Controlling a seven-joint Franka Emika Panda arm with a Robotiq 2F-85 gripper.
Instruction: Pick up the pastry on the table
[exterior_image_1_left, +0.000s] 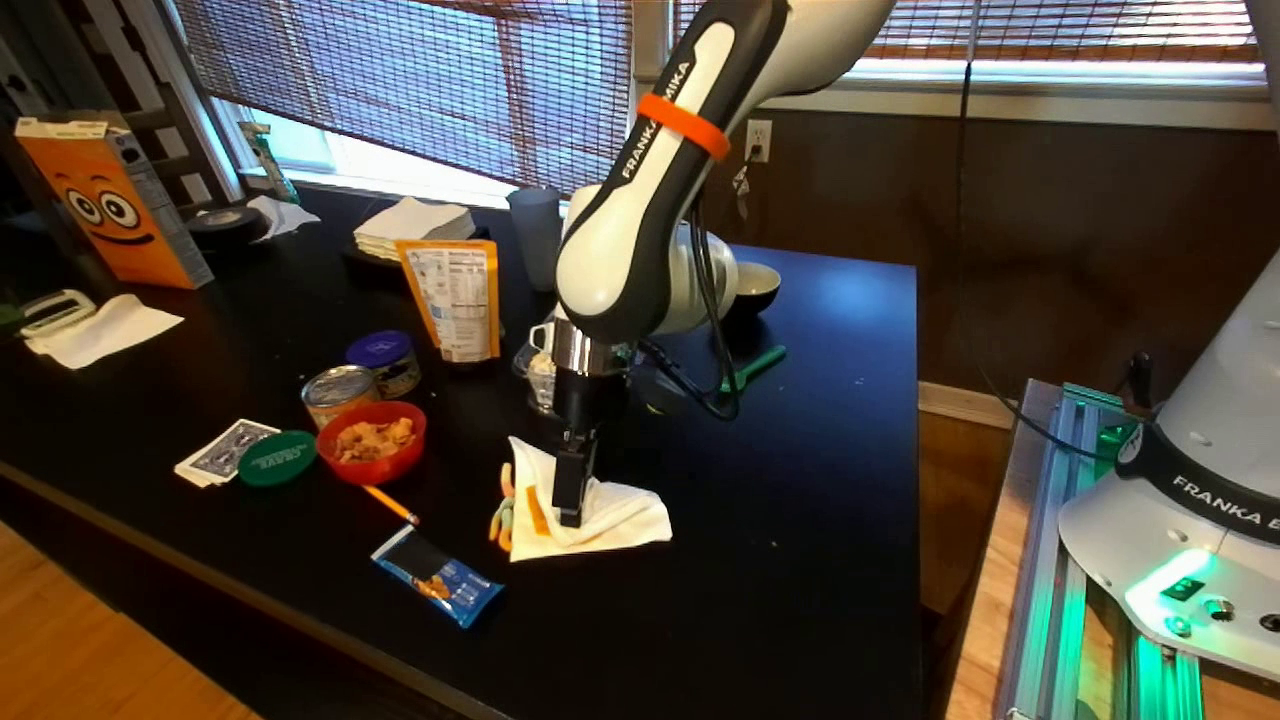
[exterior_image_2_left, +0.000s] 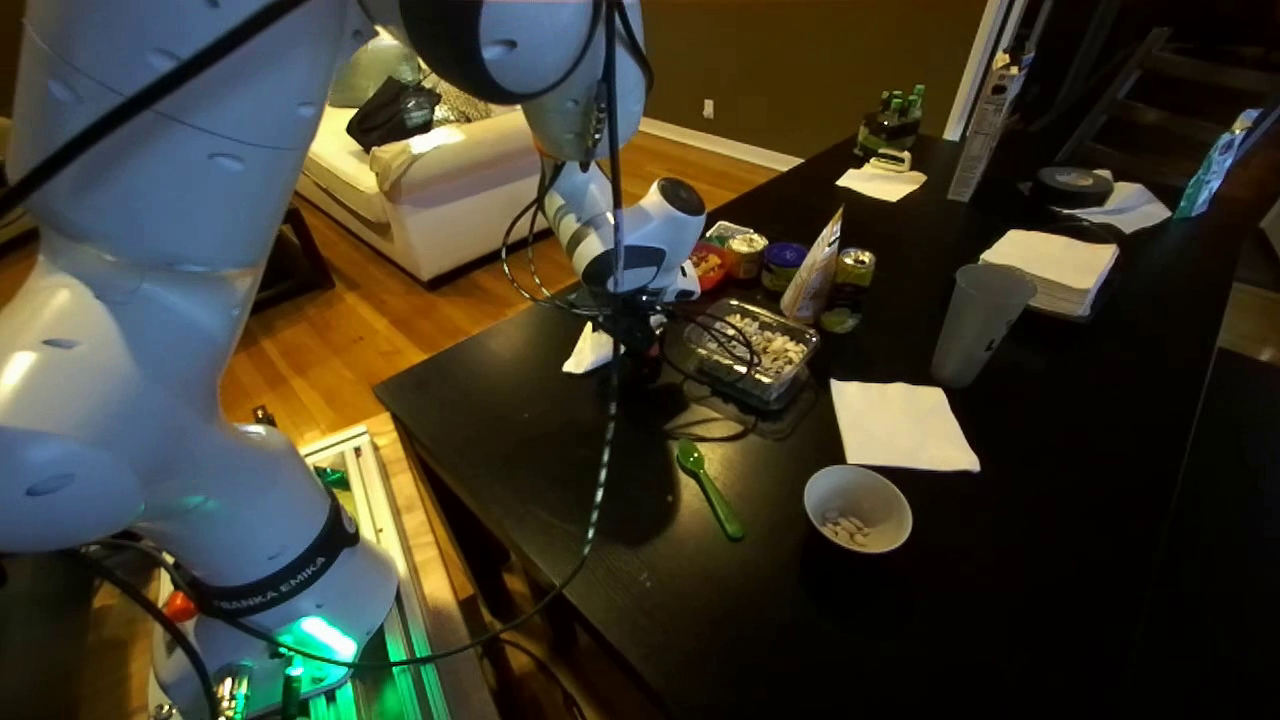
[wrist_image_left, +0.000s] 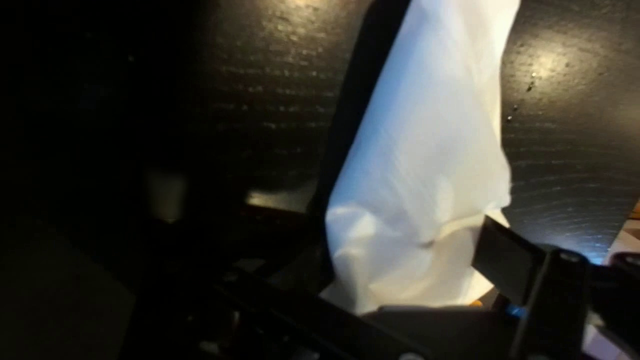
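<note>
Though I can't tell whether my gripper (exterior_image_1_left: 571, 518) is spread or pinching, napkin (wrist_image_left: 420, 140) on the table (exterior_image_1_left: 790, 570), long axis slanting up-right in the wrist view, narrowing upward.

In an exterior view, lit through woven blinds (exterior_image_1_left: 430, 90) at far windows (exterior_image_1_left: 375, 165), bounded far right by a brown wall (exterior_image_1_left: 1110, 200); in an exterior view, laid left with wood floor (exterior_image_2_left: 365, 335), furnished far left with a cream sofa (exterior_image_2_left: 455, 195).

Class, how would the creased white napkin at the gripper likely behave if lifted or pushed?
The napkin is probably floppy, judging by its soft folds in the wrist view. Thin-looking edges suggest it is light, unless its bunched part hides something. Pushed, it might slide: the table looks glossy.
</note>
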